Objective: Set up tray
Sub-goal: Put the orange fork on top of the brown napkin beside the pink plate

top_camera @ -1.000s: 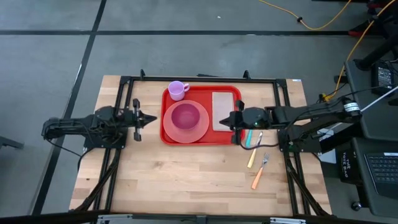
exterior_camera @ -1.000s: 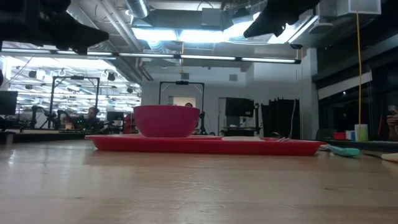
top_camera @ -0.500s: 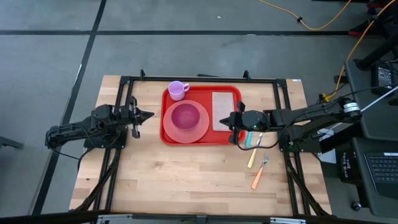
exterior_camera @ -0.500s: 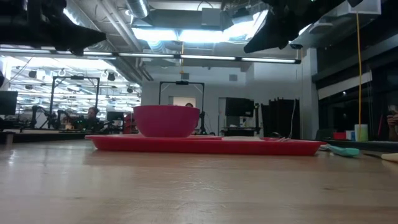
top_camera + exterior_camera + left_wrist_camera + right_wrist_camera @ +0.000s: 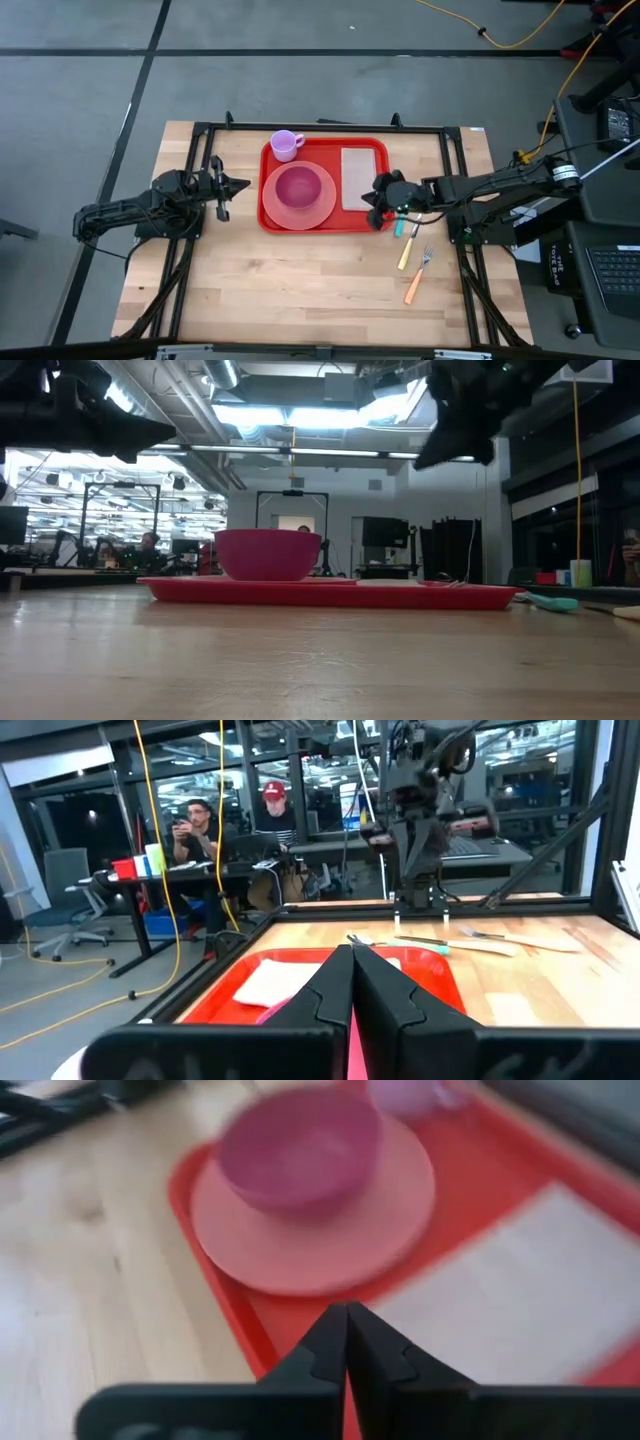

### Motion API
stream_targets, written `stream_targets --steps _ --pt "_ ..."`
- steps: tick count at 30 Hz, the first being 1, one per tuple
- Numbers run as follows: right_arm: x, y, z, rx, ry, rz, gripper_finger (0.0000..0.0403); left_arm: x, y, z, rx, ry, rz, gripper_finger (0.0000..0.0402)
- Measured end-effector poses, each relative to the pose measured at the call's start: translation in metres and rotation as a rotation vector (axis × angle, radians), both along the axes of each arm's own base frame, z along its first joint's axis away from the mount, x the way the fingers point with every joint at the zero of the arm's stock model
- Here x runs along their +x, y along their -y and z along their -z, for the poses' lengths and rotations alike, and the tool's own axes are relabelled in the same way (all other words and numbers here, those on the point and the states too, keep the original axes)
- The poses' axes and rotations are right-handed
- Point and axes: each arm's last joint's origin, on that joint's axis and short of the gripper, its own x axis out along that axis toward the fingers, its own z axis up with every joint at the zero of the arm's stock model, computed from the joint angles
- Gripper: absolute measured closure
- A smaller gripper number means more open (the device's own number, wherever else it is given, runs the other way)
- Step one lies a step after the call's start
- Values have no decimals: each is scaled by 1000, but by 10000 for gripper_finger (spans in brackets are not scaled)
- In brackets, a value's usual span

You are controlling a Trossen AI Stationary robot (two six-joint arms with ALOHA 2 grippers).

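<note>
No legible writing; both pincers pressed together: right pincer (image 5: 373,205) at red tray (image 5: 372,150) edge, left pincer (image 5: 236,185) beside it.

A robotics lab: exposed ceiling ducts (image 5: 215,390), metal rigs (image 5: 100,510), 2 seated people (image 5: 235,820) at desks.

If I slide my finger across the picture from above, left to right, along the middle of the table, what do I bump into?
Left gripper → plate with the bowl on it → napkin → right gripper → teal-handled utensil → fork.
</note>
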Motion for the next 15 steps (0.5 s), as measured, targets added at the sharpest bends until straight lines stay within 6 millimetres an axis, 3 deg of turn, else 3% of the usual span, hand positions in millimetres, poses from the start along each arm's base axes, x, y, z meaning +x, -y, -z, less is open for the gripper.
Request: stream_targets --steps 15 --pt "-29 -3 -8 341 -215 451 398 0 -2 9 15 -98 -84 398"
